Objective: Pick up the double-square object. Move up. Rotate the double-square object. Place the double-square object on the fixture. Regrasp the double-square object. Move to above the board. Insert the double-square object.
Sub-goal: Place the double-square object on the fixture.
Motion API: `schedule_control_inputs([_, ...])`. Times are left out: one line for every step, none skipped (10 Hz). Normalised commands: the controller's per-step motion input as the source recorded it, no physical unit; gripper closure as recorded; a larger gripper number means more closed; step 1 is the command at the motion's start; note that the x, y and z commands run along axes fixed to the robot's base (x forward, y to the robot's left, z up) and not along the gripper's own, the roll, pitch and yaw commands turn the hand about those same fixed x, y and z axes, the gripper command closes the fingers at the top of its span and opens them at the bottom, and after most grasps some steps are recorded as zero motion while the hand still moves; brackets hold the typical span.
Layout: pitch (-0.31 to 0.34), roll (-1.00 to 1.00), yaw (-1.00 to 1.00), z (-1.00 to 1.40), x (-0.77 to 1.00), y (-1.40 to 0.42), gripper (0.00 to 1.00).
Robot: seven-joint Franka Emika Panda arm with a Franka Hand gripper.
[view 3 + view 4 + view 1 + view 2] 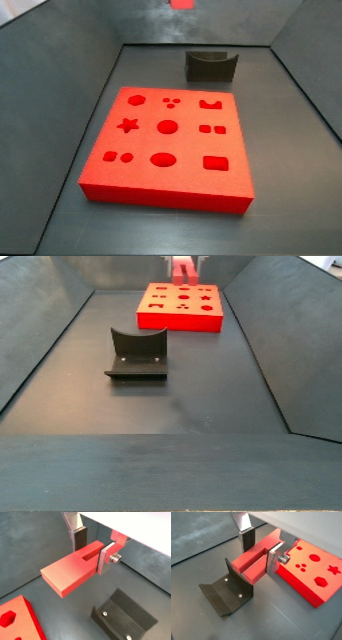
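**op_remote:** Two wrist cams both show the same thing: the gripper (93,549) is clamped on the double-square object (72,571), silver plates either side of it, pads pressing its flanks. The gap between the plates is just the block's width, and nothing else touches them. The block is up in the air, well clear of the floor, sticking out sideways from the fingers (249,538).

**benchrat:** Where's it sitting relative to the holder?

**op_remote:** In a wrist view the fixture (228,592) is just under and beside the block, lower left of the frame, with the board (312,572) off to the right. In a side view I only catch a red sliver of the block (182,268) at the top edge, behind the board (182,308). In both side views the fixture (210,66) stands empty.

**benchrat:** So you're in the lift/rotate bit?

**op_remote:** That's my read. I'd finish the turn while it's high, so the long end doesn't sweep into the bracket, then come down square over the notch. The grip is near one end, so go slow or it might pivot.
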Motion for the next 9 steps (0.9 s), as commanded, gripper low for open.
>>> schedule_control_inputs([0.152, -0.06, 0.03, 0.01, 0.68, -0.02, 1.00])
schedule_control_inputs([0.150, -0.07, 0.03, 0.00, 0.60, -0.02, 1.00])
schedule_control_inputs([0.150, -0.06, 0.03, 0.00, 0.51, -0.01, 1.00])
schedule_control_inputs([0.074, -1.00, -0.09, -0.16, 1.00, 0.86, 1.00])
schedule_control_inputs([0.077, -1.00, -0.09, -0.16, 1.00, 0.90, 1.00])
schedule_control_inputs([0.084, -1.00, -0.10, -0.12, 0.97, 0.81, 1.00])
schedule_control_inputs([0.104, -1.00, -0.10, -0.07, 0.90, 0.64, 1.00])
schedule_control_inputs([0.130, -1.00, -0.11, -0.02, 0.83, 0.41, 1.00])
schedule_control_inputs([0.139, -1.00, -0.11, -0.03, 0.78, 0.25, 1.00])
